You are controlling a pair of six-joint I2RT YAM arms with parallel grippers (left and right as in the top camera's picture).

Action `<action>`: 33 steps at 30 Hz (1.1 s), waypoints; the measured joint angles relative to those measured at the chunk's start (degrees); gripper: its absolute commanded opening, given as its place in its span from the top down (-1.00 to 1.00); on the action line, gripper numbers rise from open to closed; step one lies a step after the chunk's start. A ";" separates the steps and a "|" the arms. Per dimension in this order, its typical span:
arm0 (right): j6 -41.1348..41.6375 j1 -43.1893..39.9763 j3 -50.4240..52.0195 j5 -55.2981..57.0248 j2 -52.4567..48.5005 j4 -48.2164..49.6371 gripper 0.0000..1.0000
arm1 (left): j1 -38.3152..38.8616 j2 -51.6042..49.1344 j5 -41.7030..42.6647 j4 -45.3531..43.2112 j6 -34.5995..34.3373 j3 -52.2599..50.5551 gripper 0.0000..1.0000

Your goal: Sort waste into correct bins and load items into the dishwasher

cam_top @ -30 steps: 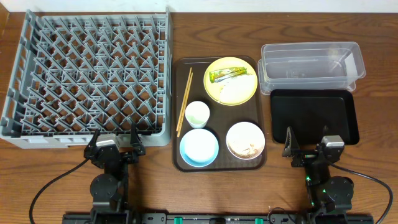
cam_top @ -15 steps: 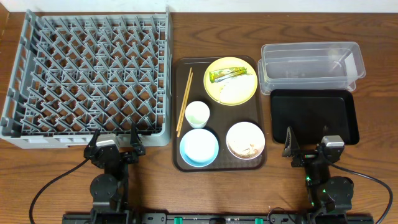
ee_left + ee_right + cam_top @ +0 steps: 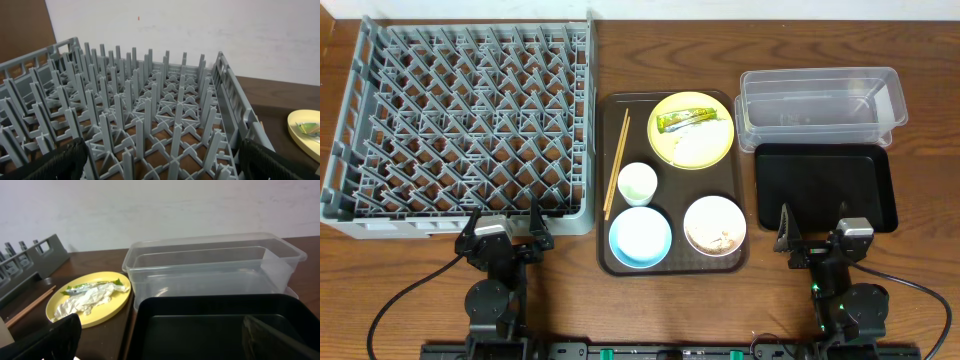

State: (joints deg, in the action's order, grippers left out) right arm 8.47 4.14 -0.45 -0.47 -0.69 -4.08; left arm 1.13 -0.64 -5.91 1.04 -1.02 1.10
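A yellow plate (image 3: 691,131) on the brown tray holds a yellow-green wrapper (image 3: 684,119) and crumpled white paper (image 3: 694,146); both also show in the right wrist view (image 3: 89,297). Chopsticks (image 3: 617,162), a white cup (image 3: 638,183), a light blue bowl (image 3: 640,237) and a pinkish-white bowl (image 3: 715,226) with rice scraps sit there too. The grey dish rack (image 3: 460,120) is at left. The clear tub (image 3: 820,103) and black tray (image 3: 825,186) are at right. My left gripper (image 3: 505,228) is open and empty at the rack's near edge. My right gripper (image 3: 817,237) is open and empty at the black tray's near edge.
The brown serving tray (image 3: 608,255) lies between the rack and the bins. Both arm bases stand at the table's front edge. A white wall rises behind the table in the wrist views.
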 measured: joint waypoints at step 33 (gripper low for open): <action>-4.31 0.00 -4.55 1.42 -1.29 6.75 -0.99 | 0.00 0.00 0.00 0.00 0.00 0.00 -0.94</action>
State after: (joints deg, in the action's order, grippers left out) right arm 4.16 4.14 -4.99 0.95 -1.98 2.68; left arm 1.13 -0.64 -5.91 1.04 -1.02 1.10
